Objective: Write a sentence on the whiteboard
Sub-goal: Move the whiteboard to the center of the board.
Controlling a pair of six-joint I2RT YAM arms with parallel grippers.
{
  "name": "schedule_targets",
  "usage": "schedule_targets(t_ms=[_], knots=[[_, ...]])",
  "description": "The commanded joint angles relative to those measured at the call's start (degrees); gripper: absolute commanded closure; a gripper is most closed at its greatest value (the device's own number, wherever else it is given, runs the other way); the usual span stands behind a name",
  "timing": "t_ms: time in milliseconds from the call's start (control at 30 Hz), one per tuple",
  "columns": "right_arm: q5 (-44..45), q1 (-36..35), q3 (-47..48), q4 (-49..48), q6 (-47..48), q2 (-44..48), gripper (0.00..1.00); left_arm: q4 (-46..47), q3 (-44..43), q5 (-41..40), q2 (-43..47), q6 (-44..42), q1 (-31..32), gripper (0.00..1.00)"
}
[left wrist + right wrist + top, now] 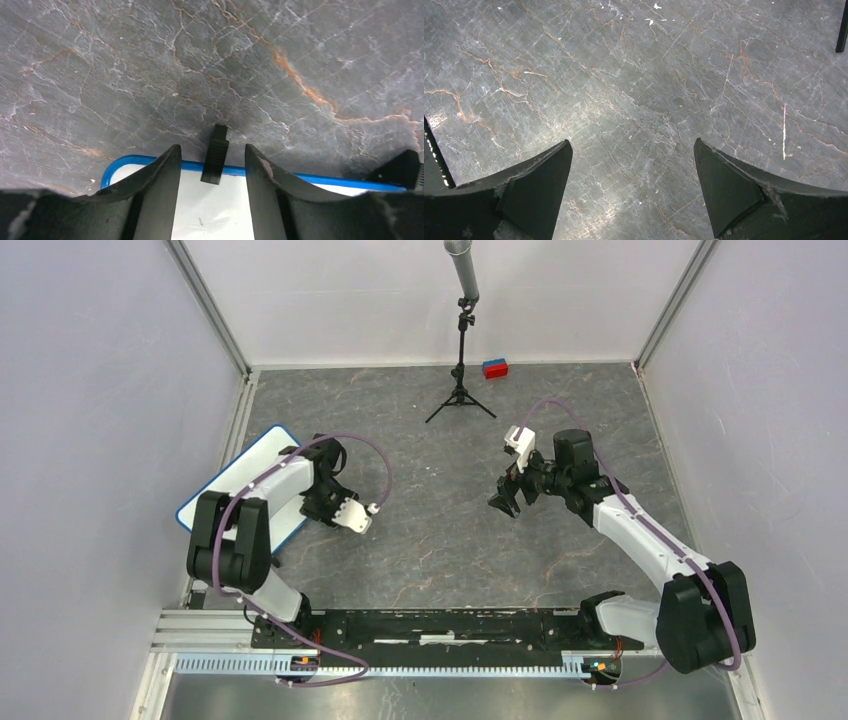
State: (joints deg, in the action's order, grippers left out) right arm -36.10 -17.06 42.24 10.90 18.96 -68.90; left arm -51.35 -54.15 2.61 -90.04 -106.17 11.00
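Nearest, a black rail (430, 625) edges the grey veined desk (430, 540), with pale walls (100, 390) around it. The left end effector (211, 150) is parted over the whiteboard (248, 455) at the desk's left edge. The right end effector (633, 141) is spread wide.

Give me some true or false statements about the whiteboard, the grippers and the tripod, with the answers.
The right gripper is open above the table. True.
The whiteboard lies on the table's right side. False: it lies at the left.
The left gripper straddles a black foot on the whiteboard's rim. True.
The tripod stands on the whiteboard. False: it stands on the table near the far wall.
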Motion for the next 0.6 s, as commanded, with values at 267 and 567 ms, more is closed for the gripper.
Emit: schedule_targets(t_ms=[267,567], knots=[[-1.43,0.87,0.48,-0.61,0.64,-1.08,0.02,5.59,0.3,-2.43,-3.28,-1.99,4.49,0.81],[-0.66,1.43,0.56,-0.27,0.9,-1.36,0.02,0.92,-7.59,-1.92,-6.58,5.77,15.22,0.94]])
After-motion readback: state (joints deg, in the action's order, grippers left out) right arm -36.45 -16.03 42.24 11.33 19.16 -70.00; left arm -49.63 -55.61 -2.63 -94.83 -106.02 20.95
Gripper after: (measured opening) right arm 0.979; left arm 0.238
